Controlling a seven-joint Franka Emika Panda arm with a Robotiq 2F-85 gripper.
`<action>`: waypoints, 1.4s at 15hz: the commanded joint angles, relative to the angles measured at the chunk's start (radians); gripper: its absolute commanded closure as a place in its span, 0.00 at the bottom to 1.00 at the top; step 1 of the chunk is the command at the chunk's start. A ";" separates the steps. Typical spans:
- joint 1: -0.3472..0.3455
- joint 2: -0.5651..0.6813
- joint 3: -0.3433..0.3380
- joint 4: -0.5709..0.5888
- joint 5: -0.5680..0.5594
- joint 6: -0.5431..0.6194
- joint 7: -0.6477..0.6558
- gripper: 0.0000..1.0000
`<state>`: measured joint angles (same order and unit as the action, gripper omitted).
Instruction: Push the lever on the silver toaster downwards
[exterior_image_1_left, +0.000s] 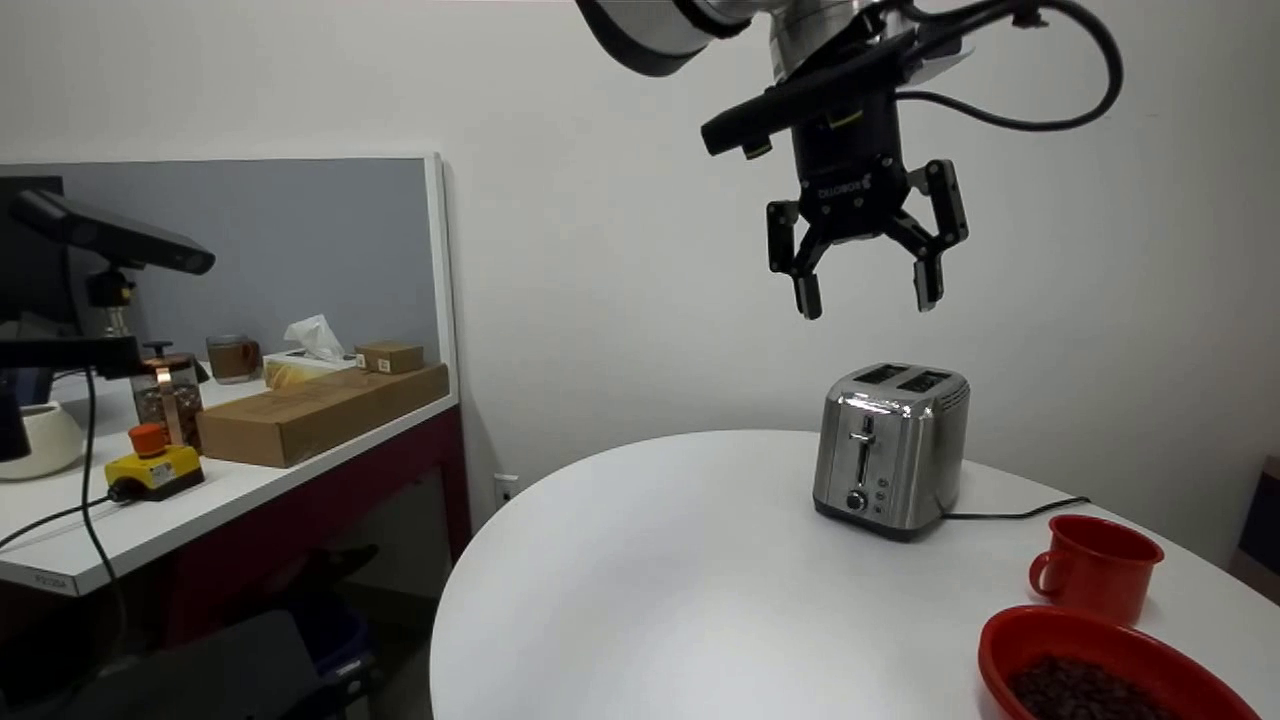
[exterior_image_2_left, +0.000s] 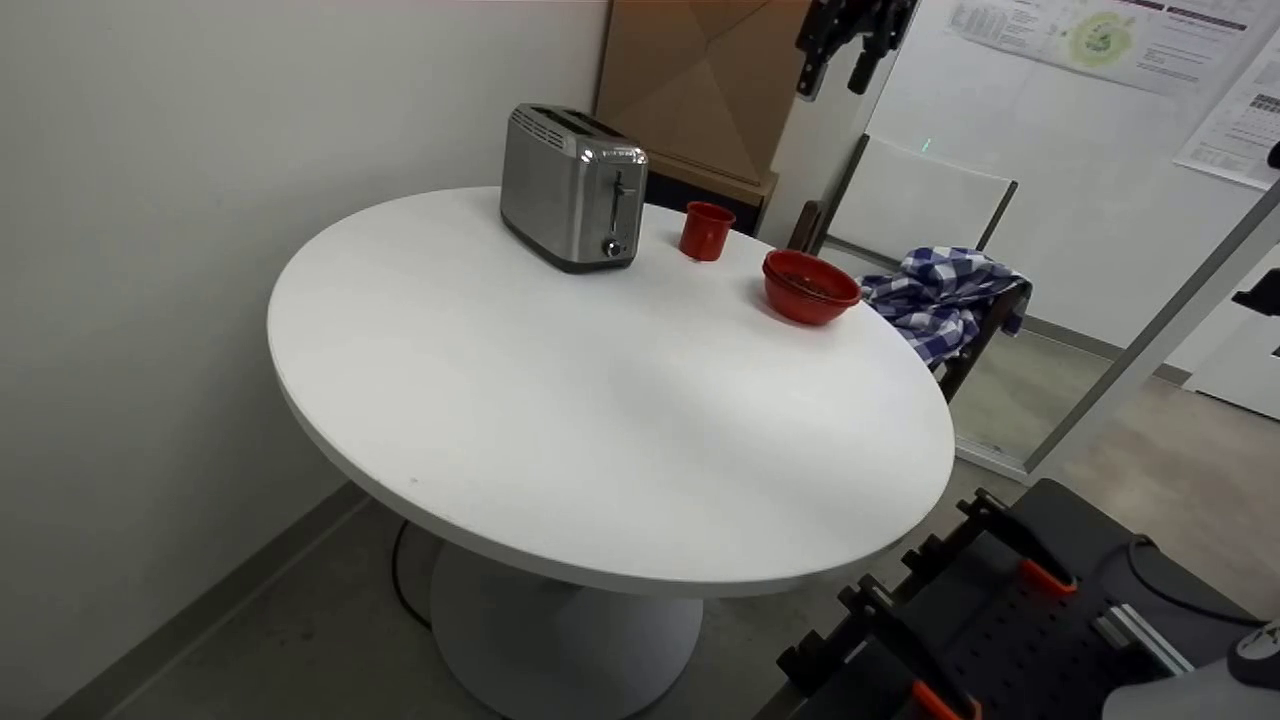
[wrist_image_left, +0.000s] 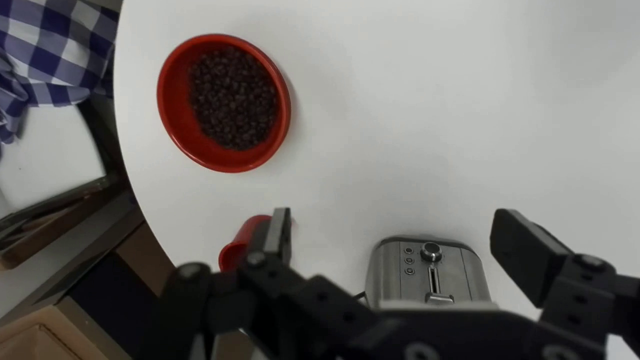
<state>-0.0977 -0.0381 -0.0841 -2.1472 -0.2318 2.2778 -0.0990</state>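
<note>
The silver toaster (exterior_image_1_left: 925, 470) stands upright on a round white table (exterior_image_1_left: 650, 560), close to the wall. It also shows in an exterior view (exterior_image_2_left: 545, 190) and in the wrist view (wrist_image_left: 385, 280). Its lever (exterior_image_1_left: 862, 437) sits near the top of its slot, above the knob; it also shows in an exterior view (exterior_image_2_left: 624, 190) and in the wrist view (wrist_image_left: 439, 298). My gripper (exterior_image_1_left: 868, 310) is open and empty, high above the table and apart from the toaster. The gripper also shows in an exterior view (exterior_image_2_left: 832, 93) and in the wrist view (wrist_image_left: 391, 212), where its body hides the toaster's top.
A red cup (exterior_image_1_left: 1105, 570) stands beside the toaster. A red bowl (wrist_image_left: 220, 160) holds dark beans near the table edge. The toaster's black cord (exterior_image_1_left: 1020, 515) runs along the table. A checked cloth (exterior_image_2_left: 940, 300) hangs on a chair beyond the table.
</note>
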 joint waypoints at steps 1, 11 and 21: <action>0.016 0.156 0.011 0.146 0.013 0.017 0.026 0.00; 0.073 0.464 0.020 0.422 0.008 0.022 0.117 0.52; 0.086 0.624 0.021 0.533 0.029 0.194 0.163 1.00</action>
<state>-0.0213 0.5386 -0.0600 -1.6643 -0.2237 2.4266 0.0581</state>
